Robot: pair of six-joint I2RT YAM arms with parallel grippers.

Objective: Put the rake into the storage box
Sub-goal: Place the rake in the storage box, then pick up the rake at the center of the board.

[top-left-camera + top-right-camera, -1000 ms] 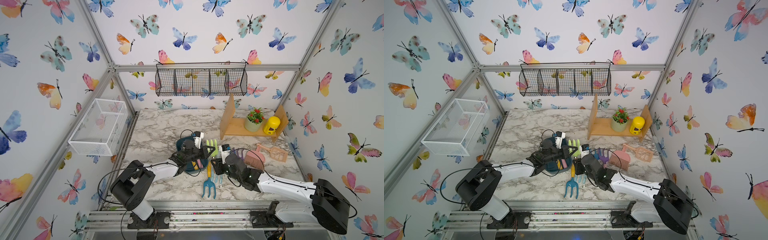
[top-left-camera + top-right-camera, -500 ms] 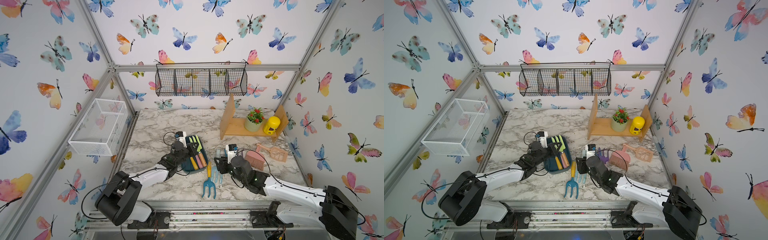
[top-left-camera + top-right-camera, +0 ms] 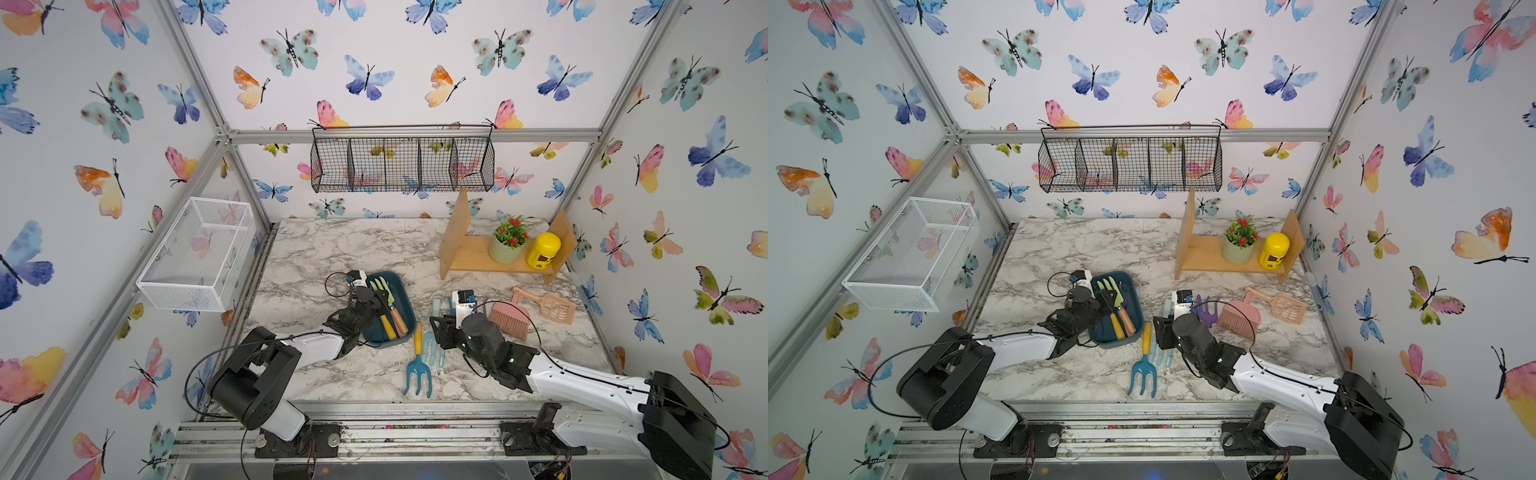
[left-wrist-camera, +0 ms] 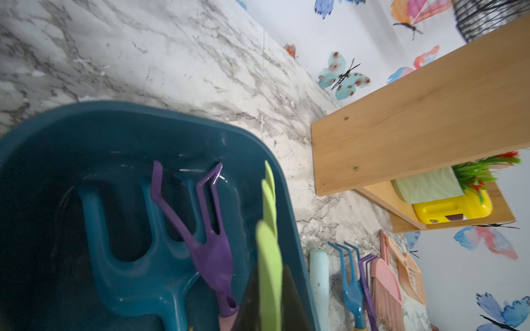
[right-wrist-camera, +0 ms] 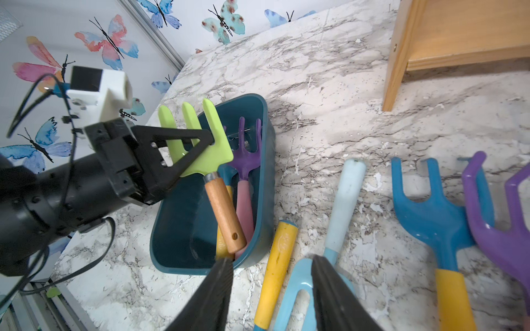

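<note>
Over the storage box [image 5: 268, 177], your left jaws pinch the rake [image 5: 213, 156] by its green head, handle already inside; right jaws stand spread, empty. Next: lower the head, release.

Seven rakes [image 5: 220, 152], one storage box [image 5: 268, 183]

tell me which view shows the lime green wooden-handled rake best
The right wrist view: the lime green rake shows from tines to wooden handle, its head pinched by the left gripper, handle in the dark teal plastic tub. Both top views show the rake small, partly behind the gripper. The left wrist view catches only its blurred head, edge-on.
</note>
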